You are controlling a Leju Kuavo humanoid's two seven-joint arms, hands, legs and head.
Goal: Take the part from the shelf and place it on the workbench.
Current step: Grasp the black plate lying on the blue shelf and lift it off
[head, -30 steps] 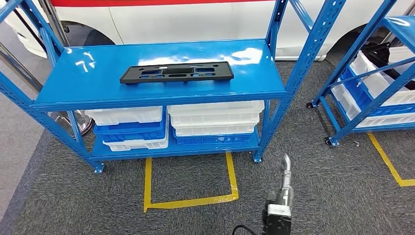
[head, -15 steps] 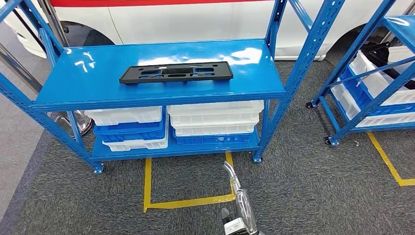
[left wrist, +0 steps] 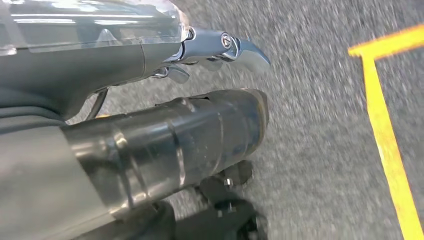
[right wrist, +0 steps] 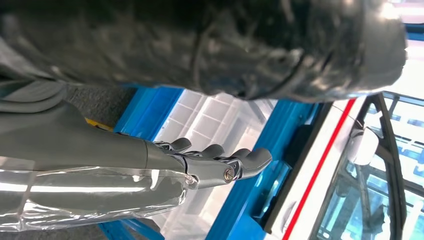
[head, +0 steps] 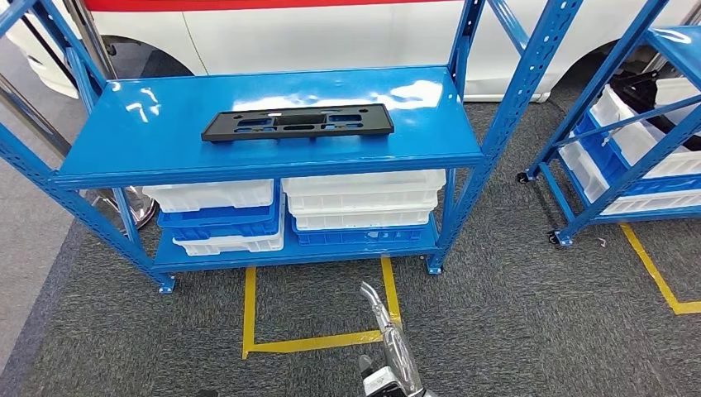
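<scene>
Part [head: 298, 122], flat black plate, lies on the shelf [head: 165, 136] top, long axis running left-right across my view, well ahead and above. My right hand [head: 382, 331] hangs low over the carpet, up front near the yellow tape [head: 318, 341], so it's nearer, I judge. Its fingers [right wrist: 235, 162] are apart, lightly curled, holding nothing. Left hand [left wrist: 150, 145] points at the floor, empty, fingers straight.

Right hand [head: 387, 356] cut by head view's bottom edge on my feed. Left hand [left wrist: 150, 115] blurred close up; carpet [left wrist: 320, 150] smeared. Second shelf [head: 636, 141] cropped at right edge.
</scene>
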